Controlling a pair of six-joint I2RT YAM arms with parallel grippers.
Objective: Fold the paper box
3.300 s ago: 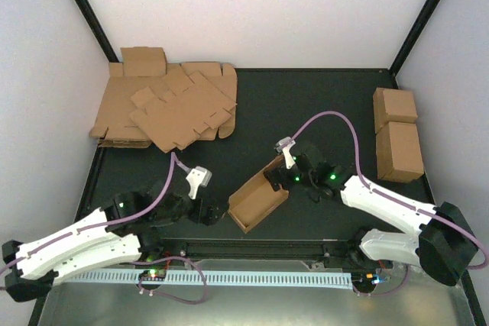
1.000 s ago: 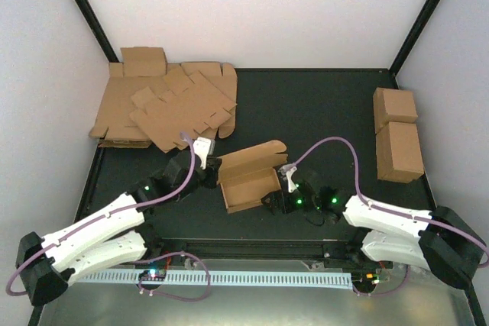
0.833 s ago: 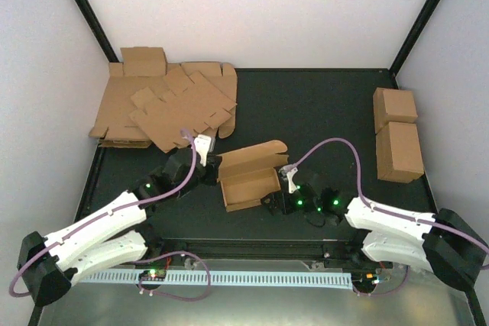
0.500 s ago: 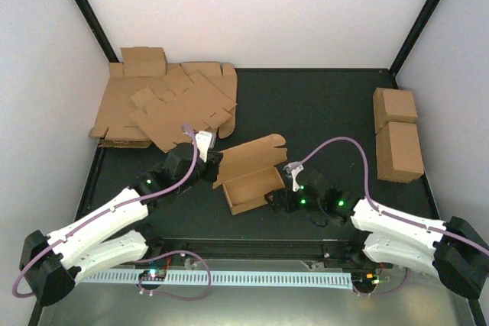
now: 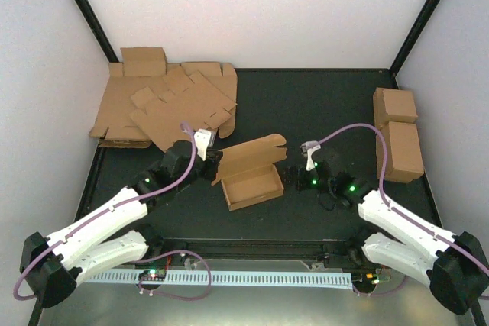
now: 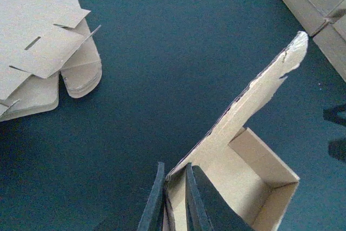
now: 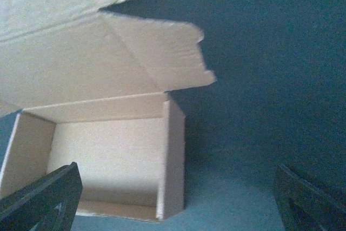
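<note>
Box: the plain brown cardboard die-cut paper box (image 5: 250,186) sits near the middle of the dark bench (image 5: 321,104), between the two arms. Its tray is formed and open on top.
Lid: it stands tilted up along the tray's far side, with a loose flap at its right end.
Left fingers (image 6: 155,201): nearly closed, pinching the thin cardboard at the box's left end, where the lid meets the tray. One finger is on each side of the wall.
Right fingers (image 7: 47,196): spread wide and holding nothing. They are just off the box's right end and apart from it. In the wrist view the open tray lies ahead of them, nearer the left-hand finger.
Heap: flat brown cardboard sheets (image 5: 164,108) overlap in the far left corner, well apart from the box.
Cuboids: two closed brown cardboard blocks (image 5: 397,131) lie by the right edge.
</note>
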